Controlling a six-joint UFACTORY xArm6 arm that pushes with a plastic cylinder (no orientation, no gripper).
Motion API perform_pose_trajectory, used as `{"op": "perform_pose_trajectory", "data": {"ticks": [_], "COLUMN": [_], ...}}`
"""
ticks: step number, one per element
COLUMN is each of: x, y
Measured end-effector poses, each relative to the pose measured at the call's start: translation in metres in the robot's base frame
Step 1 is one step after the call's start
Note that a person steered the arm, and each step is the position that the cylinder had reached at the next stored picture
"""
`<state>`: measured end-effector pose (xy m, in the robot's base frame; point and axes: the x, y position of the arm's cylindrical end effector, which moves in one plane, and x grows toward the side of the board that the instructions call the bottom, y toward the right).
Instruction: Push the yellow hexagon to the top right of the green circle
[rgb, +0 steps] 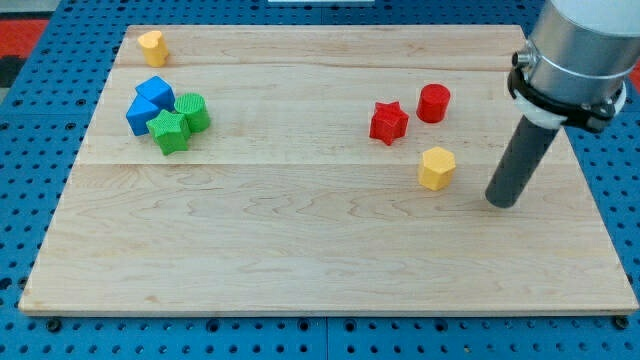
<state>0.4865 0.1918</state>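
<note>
Here, my tip (503, 202) rests on the wooden board (300, 260) at the view's right, the dark rod rising straight up to its grey mount, with nothing held or touched and the yellow hexagon (437, 167) just to its left. Beyond lie a red star (388, 122) and red cylinder (433, 102). Far left, the green circle (192, 111) clusters with a green star (170, 131) and two blue blocks (150, 102), a second yellow block (151, 46) near the top-left corner.
</note>
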Motion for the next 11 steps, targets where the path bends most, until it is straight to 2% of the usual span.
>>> {"op": "perform_pose_trajectory", "data": {"ticks": [2,3,4,5,6,7,8,10,11], "x": [-0.056,-0.050,-0.021,-0.031,-0.070,-0.025,-0.026,-0.133,-0.148], "y": [-0.103,-0.153,-0.182,-0.221,-0.268,-0.271,-0.291,-0.298,-0.280]}}
